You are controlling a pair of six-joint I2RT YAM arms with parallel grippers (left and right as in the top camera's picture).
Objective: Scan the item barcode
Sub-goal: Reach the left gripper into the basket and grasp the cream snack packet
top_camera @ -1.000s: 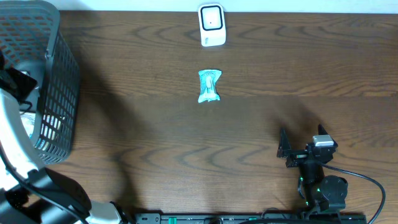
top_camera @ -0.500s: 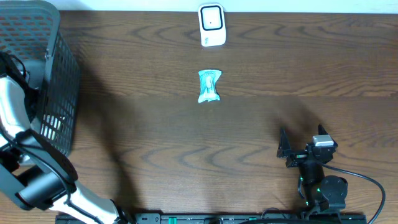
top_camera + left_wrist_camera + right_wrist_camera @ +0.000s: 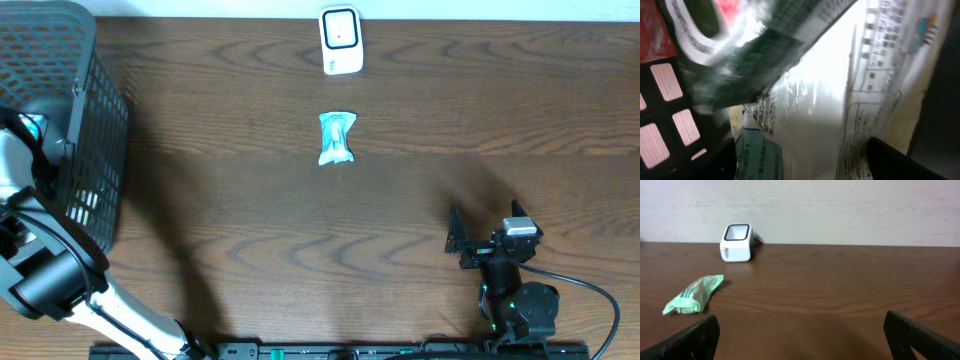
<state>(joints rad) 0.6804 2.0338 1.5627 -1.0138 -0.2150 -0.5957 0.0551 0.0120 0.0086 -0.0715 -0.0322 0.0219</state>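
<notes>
Here the left gripper [image 3: 802, 150] is down inside the basket [image 3: 95, 150], which stands at the far left corner of the tabletop [image 3: 250, 230]. Its fingers [image 3: 715, 162] stand wide apart, one at each lower corner of the left wrist view. Between them lies a white packet [image 3: 810, 100] covered in small print, with a teal patch at its lower end. Whether the pads touch that packet I cannot tell; nothing looks pinched. A dark green packet [image 3: 765, 45] overlaps the white one from above, blurred, and a bit of red wrapper [image 3: 650, 30] shows in the upper left corner, beside the black mesh of the basket wall. The right gripper [image 3: 801, 330] sits near the front edge of the tabletop, toward the right. Its fingers [image 3: 695, 340] are spread as wide as they go, with bare wood between them and nothing held or touched. It faces the far edge, where the white scanner [image 3: 340, 40] stands upright at about the middle. A green packet [image 3: 337, 137] lies flat on the tabletop near the scanner on its front side, apart from it and well apart from both grippers.
</notes>
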